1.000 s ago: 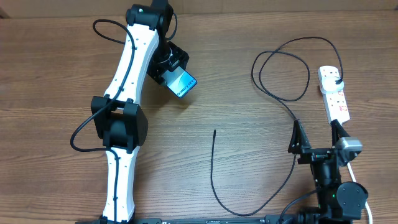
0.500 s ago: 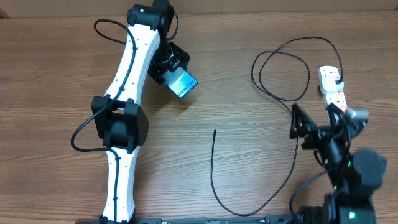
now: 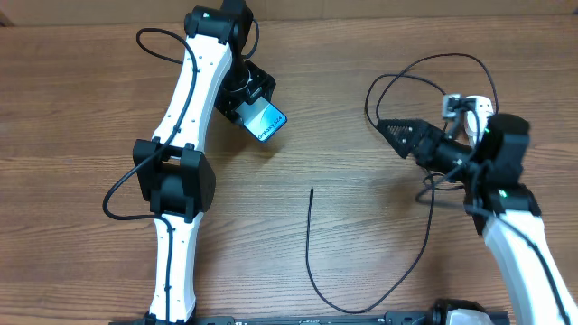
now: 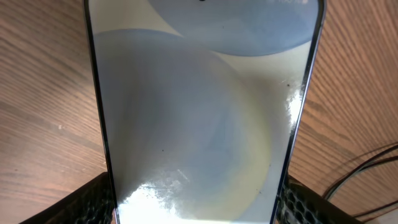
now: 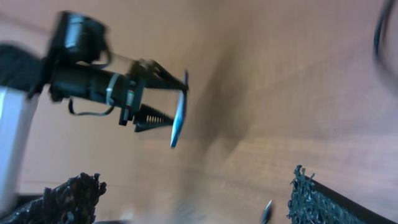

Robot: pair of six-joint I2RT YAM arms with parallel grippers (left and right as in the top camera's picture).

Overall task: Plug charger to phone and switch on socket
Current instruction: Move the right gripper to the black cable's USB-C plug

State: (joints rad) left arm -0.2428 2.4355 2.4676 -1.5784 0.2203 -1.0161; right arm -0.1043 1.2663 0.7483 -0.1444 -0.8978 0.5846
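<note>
wooden desk [image 3: 343, 54]: the thin black charger [image 3: 307, 235] loops over it, the white socket [image 3: 483, 104] lies near its right edge.

- Left arm [image 3: 194, 81]: white links, bulky black joint housings, a thin black cable [image 3: 105, 204] looping alongside
- Right arm [image 3: 519, 253]: white link, black wrist housing [image 3: 506, 144]
- Fingers [image 5: 71, 199] of the right tool [image 5: 189, 186]: black, with rough-textured pads

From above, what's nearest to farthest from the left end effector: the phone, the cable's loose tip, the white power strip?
1. phone, gripped in the left end effector.
2. charger tip, mid-table.
3. socket, far right.
</note>
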